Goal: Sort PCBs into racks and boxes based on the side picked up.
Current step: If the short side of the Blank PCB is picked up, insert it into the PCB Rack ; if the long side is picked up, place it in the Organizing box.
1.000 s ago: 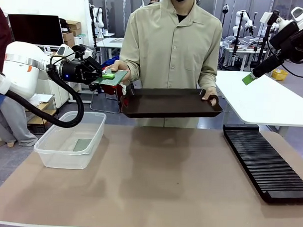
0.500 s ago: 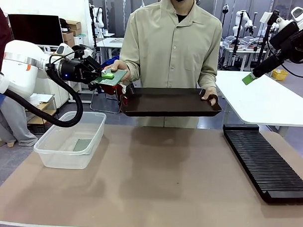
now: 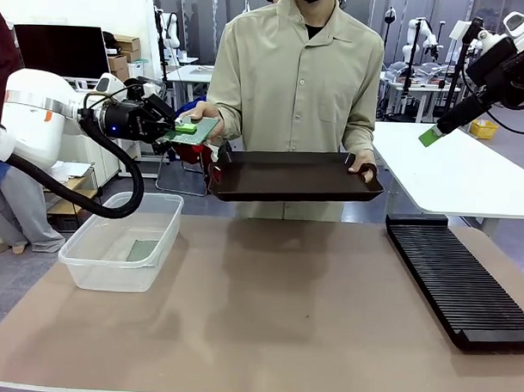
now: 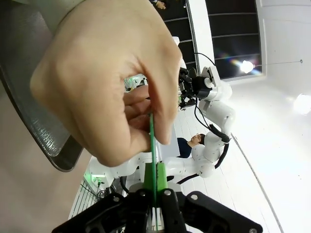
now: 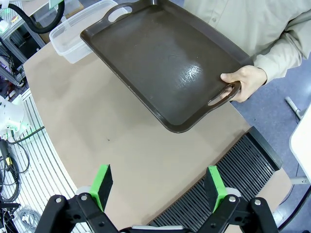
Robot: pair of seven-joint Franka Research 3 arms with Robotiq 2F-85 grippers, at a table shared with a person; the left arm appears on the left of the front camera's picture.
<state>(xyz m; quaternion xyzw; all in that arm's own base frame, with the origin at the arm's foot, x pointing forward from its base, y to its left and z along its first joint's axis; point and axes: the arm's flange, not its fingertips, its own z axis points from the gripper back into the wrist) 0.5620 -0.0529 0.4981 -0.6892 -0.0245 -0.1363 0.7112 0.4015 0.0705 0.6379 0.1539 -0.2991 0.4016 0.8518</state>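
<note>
- The brown table [image 3: 266, 334] spreads well below both sets of fingers.
- A person [image 3: 292, 77] stands at its far side, beyond the fingertips of both arms.
- The person holds up a dark brown tray [image 3: 288, 195], one hand [image 5: 243, 80] through its end handle. In the right wrist view it lies tilted ahead of the fingers and hides part of the table behind it.
- The black slotted rack [image 3: 457, 280] lies flat on the table, low beneath the right arm's fingers. The right wrist view shows it close past one fingertip.
- The clear box [image 3: 79, 263] stands on the table, below the left arm's fingers and well apart from them.
- A flat grey-green piece [image 3: 142, 250], probably a PCB though the plastic wall dims it, lies on the box floor.
- The left gripper [image 3: 180, 129] is closed on a green PCB [image 3: 198, 130], its pads clamped on the near edge. The board sticks straight out past the fingertips, edge-on in the left wrist view [image 4: 151, 141].
- The person's other hand [image 4: 107, 82] pinches the board's far end and covers most of what lies beyond the left fingers, with the tray's rim just beside it.
- The right gripper [image 5: 158, 182] hangs high and off to the side, fingers spread wide with nothing between them.
</note>
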